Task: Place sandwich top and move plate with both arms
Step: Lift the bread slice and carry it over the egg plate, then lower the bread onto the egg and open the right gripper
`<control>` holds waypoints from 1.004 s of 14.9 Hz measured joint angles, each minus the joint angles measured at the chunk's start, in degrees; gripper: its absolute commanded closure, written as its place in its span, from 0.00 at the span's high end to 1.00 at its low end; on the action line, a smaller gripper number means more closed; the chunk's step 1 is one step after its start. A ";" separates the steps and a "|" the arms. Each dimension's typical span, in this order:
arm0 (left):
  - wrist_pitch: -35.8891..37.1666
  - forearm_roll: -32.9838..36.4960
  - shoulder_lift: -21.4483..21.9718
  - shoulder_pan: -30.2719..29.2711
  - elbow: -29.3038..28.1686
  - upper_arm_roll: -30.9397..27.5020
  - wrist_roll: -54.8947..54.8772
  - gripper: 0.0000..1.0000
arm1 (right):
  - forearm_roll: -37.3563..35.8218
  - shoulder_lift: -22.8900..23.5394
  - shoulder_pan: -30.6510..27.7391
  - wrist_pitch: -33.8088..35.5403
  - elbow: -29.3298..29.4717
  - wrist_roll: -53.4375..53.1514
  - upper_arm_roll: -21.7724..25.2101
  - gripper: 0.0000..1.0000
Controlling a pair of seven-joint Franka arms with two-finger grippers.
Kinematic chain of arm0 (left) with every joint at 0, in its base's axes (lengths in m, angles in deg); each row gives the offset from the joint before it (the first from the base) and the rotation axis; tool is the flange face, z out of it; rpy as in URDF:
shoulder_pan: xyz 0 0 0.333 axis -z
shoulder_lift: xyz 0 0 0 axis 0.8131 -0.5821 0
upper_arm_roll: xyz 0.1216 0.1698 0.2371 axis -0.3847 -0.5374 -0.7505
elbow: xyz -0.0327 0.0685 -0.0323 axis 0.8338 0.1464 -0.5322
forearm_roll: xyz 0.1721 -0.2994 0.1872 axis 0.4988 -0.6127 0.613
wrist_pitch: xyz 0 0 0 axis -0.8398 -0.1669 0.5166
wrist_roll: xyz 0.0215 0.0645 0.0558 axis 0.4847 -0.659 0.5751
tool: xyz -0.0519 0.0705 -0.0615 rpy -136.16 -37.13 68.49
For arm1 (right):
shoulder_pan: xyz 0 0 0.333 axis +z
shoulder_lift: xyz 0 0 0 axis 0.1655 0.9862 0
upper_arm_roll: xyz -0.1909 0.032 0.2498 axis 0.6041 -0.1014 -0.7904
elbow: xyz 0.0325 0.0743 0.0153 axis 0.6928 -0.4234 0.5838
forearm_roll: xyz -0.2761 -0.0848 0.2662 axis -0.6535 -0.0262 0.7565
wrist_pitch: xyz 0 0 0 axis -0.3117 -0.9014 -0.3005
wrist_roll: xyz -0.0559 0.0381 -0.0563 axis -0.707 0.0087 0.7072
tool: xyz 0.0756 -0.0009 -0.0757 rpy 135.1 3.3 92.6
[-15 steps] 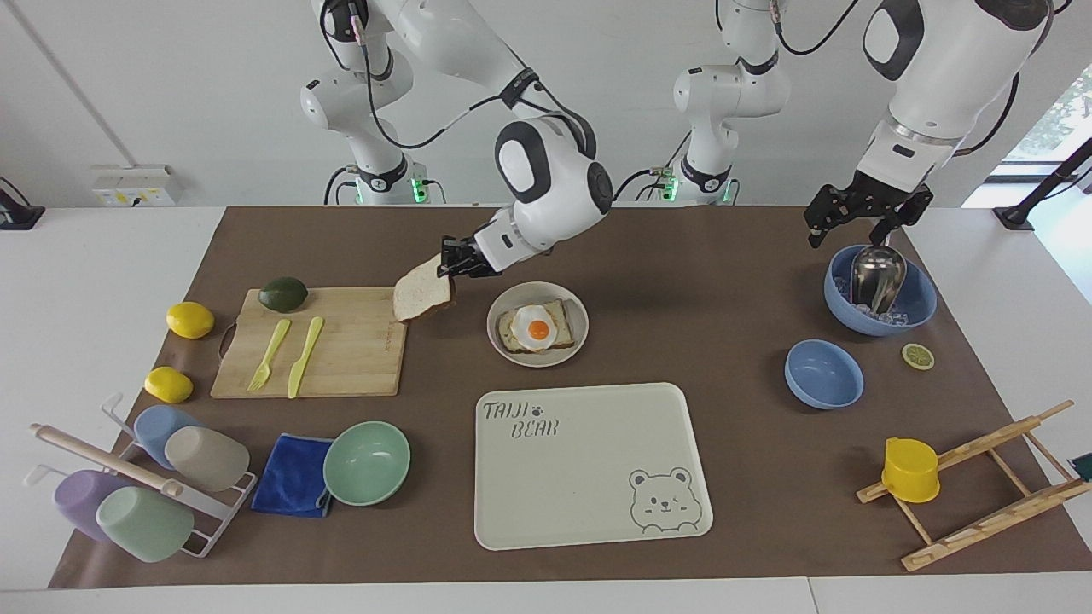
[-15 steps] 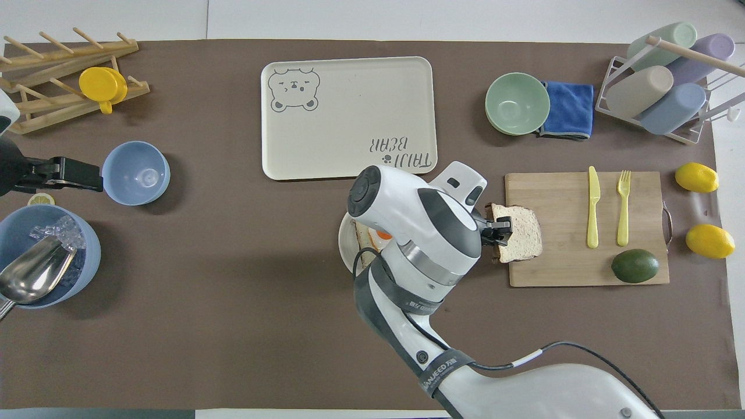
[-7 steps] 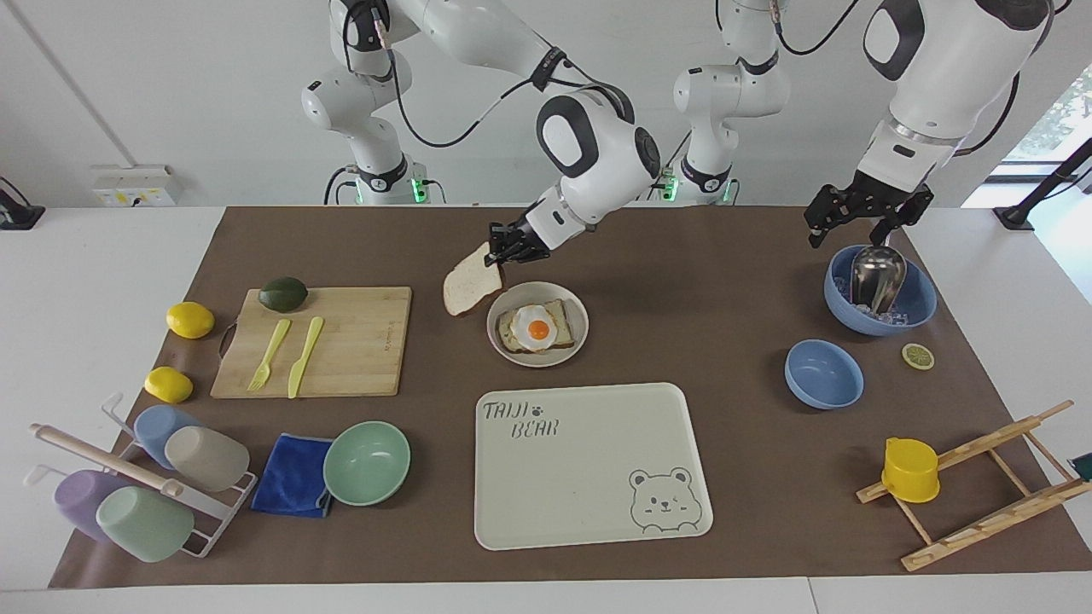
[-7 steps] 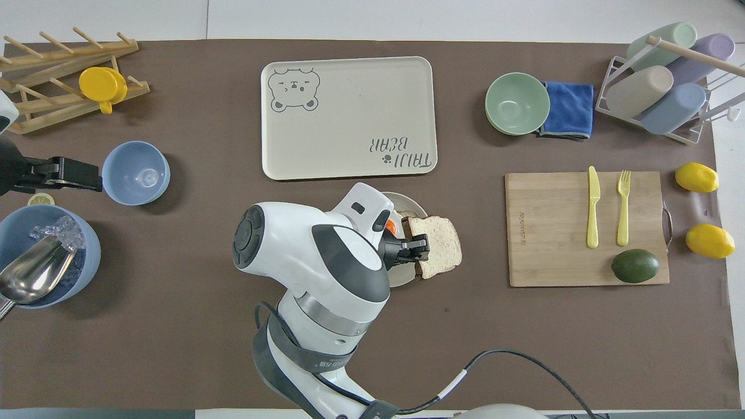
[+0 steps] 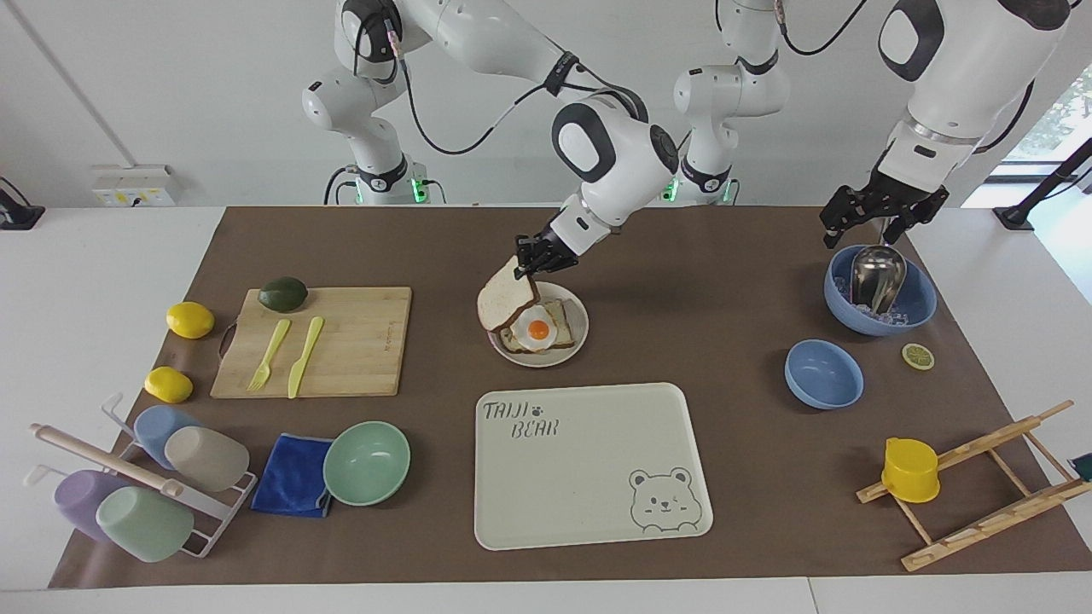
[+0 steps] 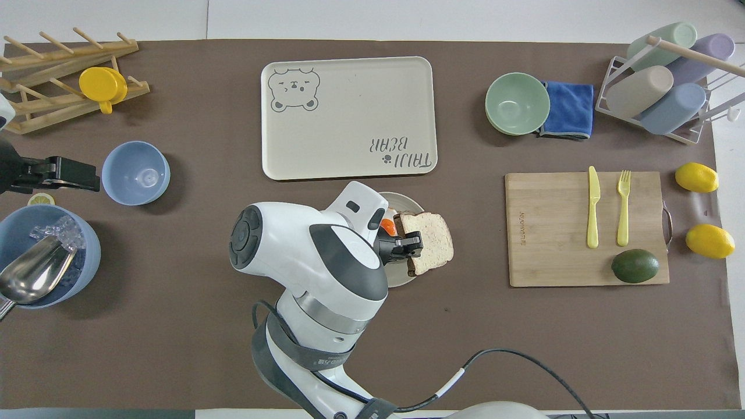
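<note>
Brown-covered surface (image 5: 734, 281), white wall. Right gripper (image 5: 527, 260) fingers pinched sandwich top (image 5: 505, 301), now tilted over plate (image 5: 577, 339), off board. Left gripper (image 5: 883, 217) waited near small blue bowl, fingers spread.

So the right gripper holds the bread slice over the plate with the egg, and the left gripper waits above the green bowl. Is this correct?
Not quite. The right gripper does hold the sandwich top over the plate with the egg, but the left gripper waits near the small empty blue bowl, not the green one. The overhead view shows this.
</note>
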 measured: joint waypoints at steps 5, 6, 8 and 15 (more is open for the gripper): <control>0.00 0.00 0.00 -0.44 0.00 -0.02 0.00 1.00 | -0.66 1.68 1.82 -0.34 2.97 0.00 -0.04 0.00; 0.00 0.00 0.00 -0.44 0.00 -0.02 0.00 1.00 | -0.49 1.79 1.64 -0.75 2.78 0.00 -0.01 0.00; 0.00 0.00 0.00 -0.44 0.00 -0.02 0.00 1.00 | -0.31 2.27 1.03 -1.82 2.34 -0.20 0.13 0.00; -0.02 0.00 0.00 -0.44 0.00 -0.01 0.00 1.00 | 3.93 2.53 0.54 -8.23 -0.53 -6.28 0.18 0.00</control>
